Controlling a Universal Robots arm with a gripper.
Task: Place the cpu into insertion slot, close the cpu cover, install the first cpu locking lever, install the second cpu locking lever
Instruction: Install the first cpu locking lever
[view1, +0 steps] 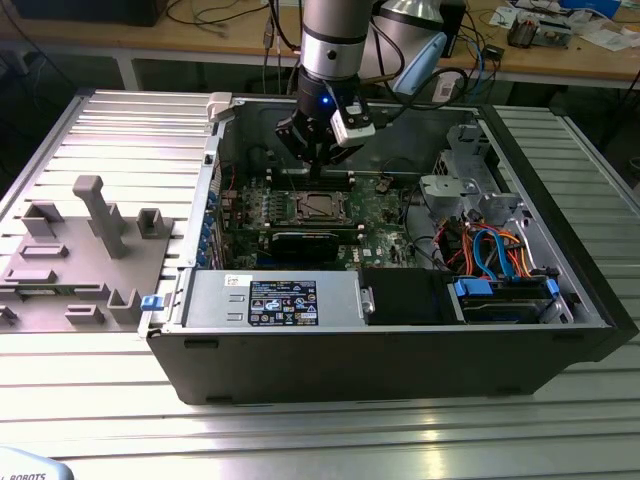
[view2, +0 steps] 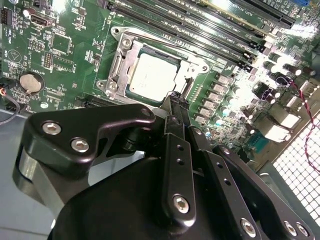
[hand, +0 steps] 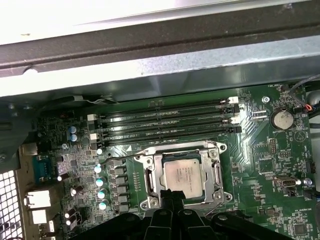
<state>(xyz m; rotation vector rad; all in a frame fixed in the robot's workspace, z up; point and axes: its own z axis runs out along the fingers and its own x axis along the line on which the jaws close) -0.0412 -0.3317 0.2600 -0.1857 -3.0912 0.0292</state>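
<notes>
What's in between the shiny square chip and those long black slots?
In the first wrist view, the metal rim of the cpu cover lies between the cpu and the memory slots.

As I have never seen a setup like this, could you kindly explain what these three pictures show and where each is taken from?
It is a single robot arm with a gripper on its end, reaching into an open computer case that lies on a slatted metal table. The exterior view looks at the whole scene from off the arm. Both wrist views come from cameras riding on the arm, looking past the gripper at the green motherboard. There the cpu sits in its socket with the cpu cover framing it. The gripper hangs right at the socket's edge; it seems closed, holding nothing visible. A grey parts holder sits at the exterior view's left.
</notes>
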